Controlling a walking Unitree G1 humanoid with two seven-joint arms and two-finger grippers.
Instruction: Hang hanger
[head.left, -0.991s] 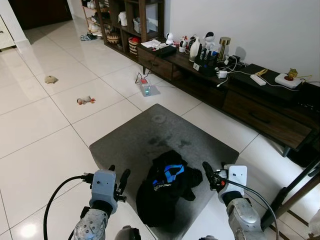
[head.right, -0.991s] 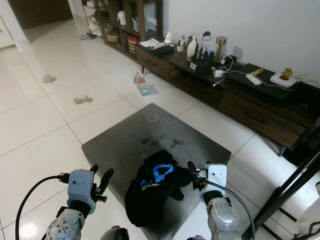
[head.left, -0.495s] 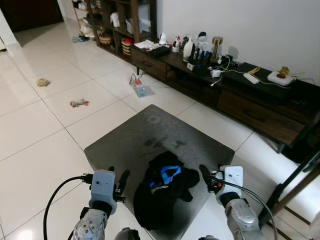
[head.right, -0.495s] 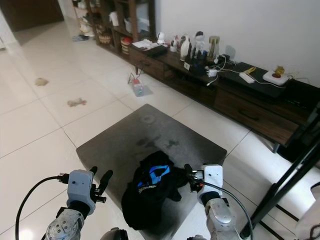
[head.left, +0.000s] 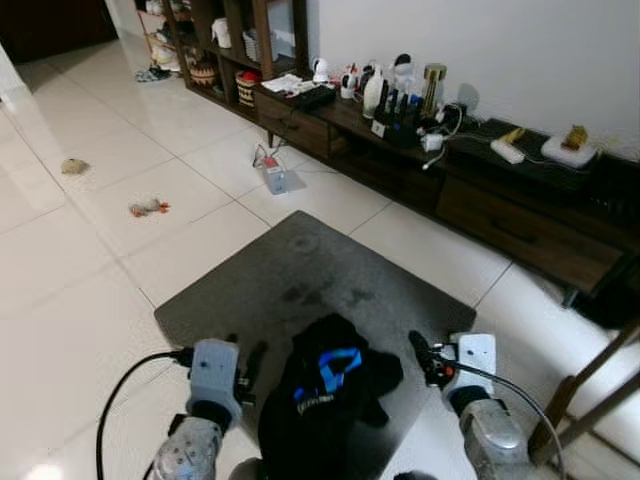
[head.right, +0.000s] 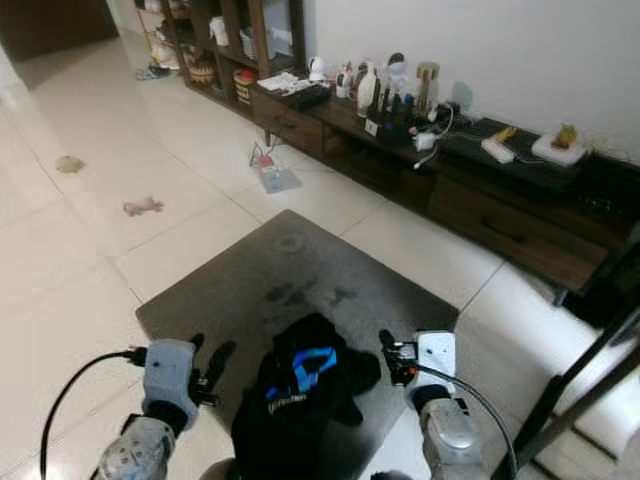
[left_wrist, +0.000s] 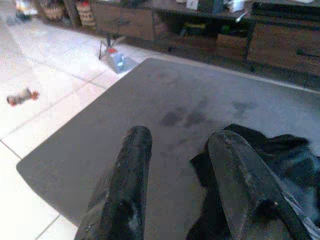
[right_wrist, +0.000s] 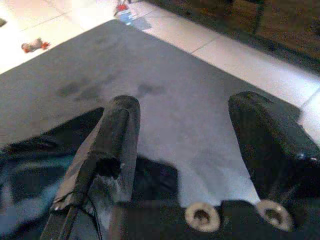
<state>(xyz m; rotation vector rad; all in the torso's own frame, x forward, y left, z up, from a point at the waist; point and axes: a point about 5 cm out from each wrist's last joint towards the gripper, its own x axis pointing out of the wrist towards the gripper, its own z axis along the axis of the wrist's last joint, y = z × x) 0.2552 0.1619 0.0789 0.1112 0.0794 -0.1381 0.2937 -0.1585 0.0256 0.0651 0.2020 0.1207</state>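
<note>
The view has closed in on the black garment (head.left: 325, 385) heaped on the grey table (head.left: 300, 270). Left gripper (left_wrist: 180, 165) and right gripper (right_wrist: 187, 130) flank it, fingers apart and empty, seemingly poised to grasp; no hanger is discernible.

Even indoor light; glare on the glossy floor tiles (head.left: 60, 260); all views soft with motion blur.

camera moved forward, black garment (head.left: 325, 395) now nearer, between both grippers
</note>
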